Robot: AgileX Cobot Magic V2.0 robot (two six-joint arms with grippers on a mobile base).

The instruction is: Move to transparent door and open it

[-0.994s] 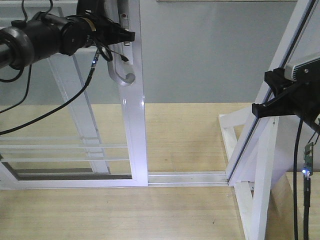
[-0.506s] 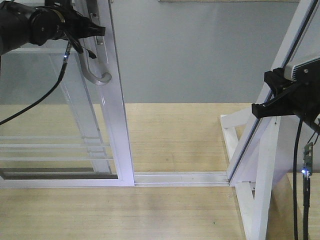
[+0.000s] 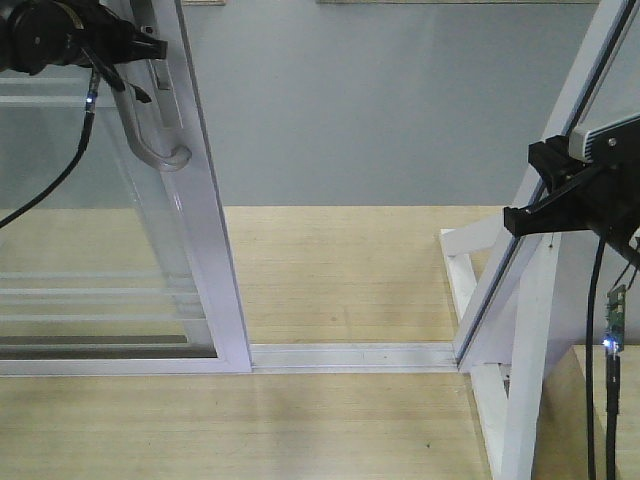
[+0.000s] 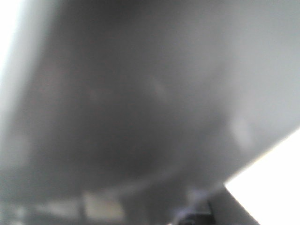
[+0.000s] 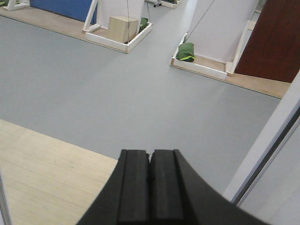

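Note:
The transparent door (image 3: 100, 230) is a white-framed glass panel standing at the left of the front view, its stile (image 3: 207, 240) leaning slightly. Its grey curved handle (image 3: 160, 150) runs up the stile. My left gripper (image 3: 148, 46) sits at the top left with its black fingers closed around the upper part of that handle. The left wrist view is a grey blur that shows nothing clearly. My right gripper (image 3: 512, 222) hangs at the right, away from the door. Its pads (image 5: 150, 159) are pressed together with nothing between them.
A white floor track (image 3: 350, 355) runs from the door to the slanted white support post (image 3: 565, 140) and its frame at the right. Pale wooden flooring lies in front, grey floor beyond. A cardboard box (image 5: 123, 28) and a green bag (image 5: 186, 51) sit far off.
The door has slid left along its track, the stile going from mid-frame toward the left. My left arm moved left with the handle. The right arm has not moved.

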